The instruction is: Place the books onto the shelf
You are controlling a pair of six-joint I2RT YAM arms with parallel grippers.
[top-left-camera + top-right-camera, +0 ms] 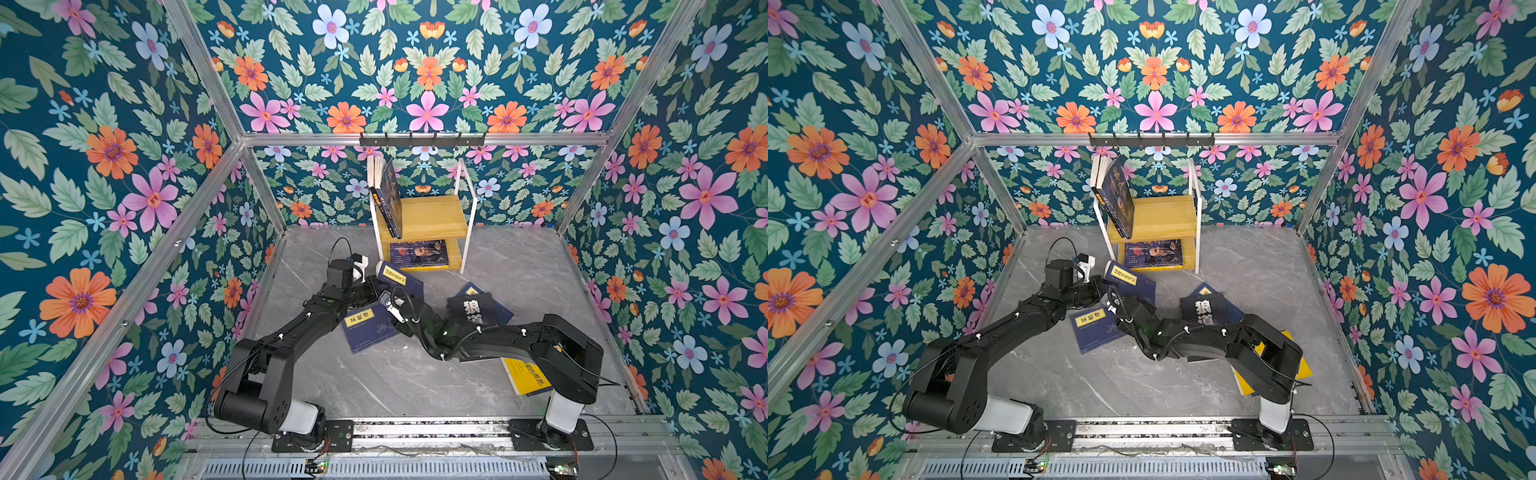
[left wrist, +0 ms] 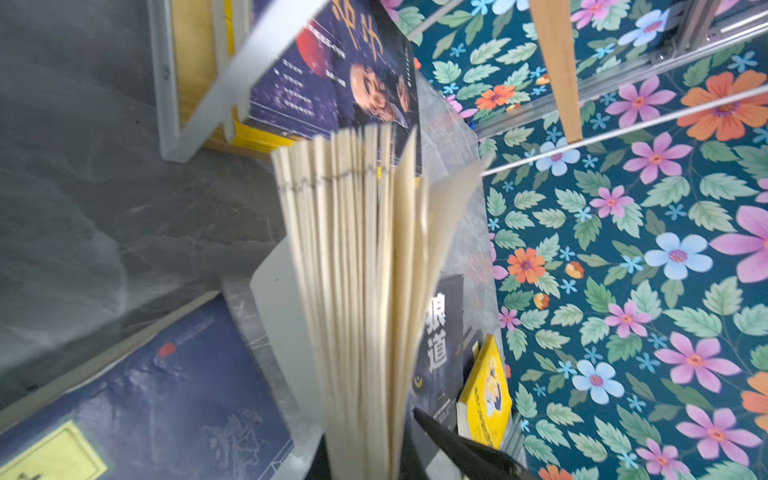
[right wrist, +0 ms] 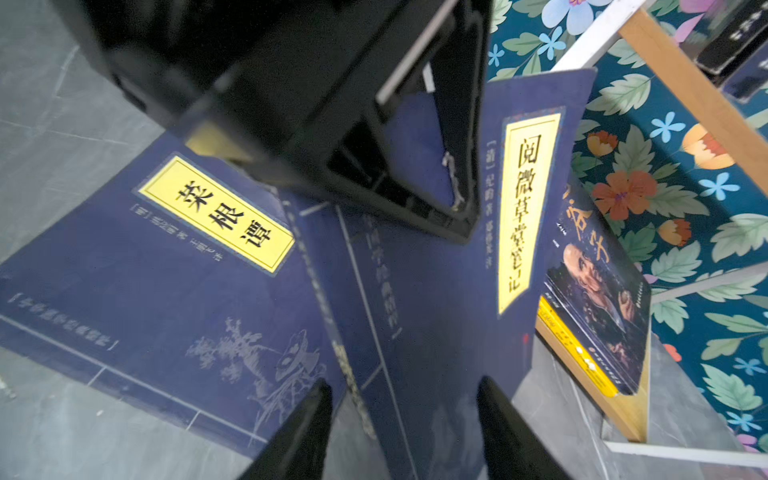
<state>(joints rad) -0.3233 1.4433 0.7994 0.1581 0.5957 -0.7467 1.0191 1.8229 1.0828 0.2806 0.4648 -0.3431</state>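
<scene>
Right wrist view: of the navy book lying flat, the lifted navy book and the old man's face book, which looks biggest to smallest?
Largest, tied: flat navy book and lifted navy book. They look about alike, and the lifted one sits nearer the camera and is partly hidden, so I won't rank them.
Smallest: old man's face book, clearly.

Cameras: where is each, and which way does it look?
Top views: high in front, looking down on the shelf, books, both arms.
Left wrist: on the left arm, facing the held navy book's fanned pages; one finger shows.
Right wrist: on the right arm, looking past the right gripper at that book's cover.
Shared: both wrist views show the old-man book.
</scene>
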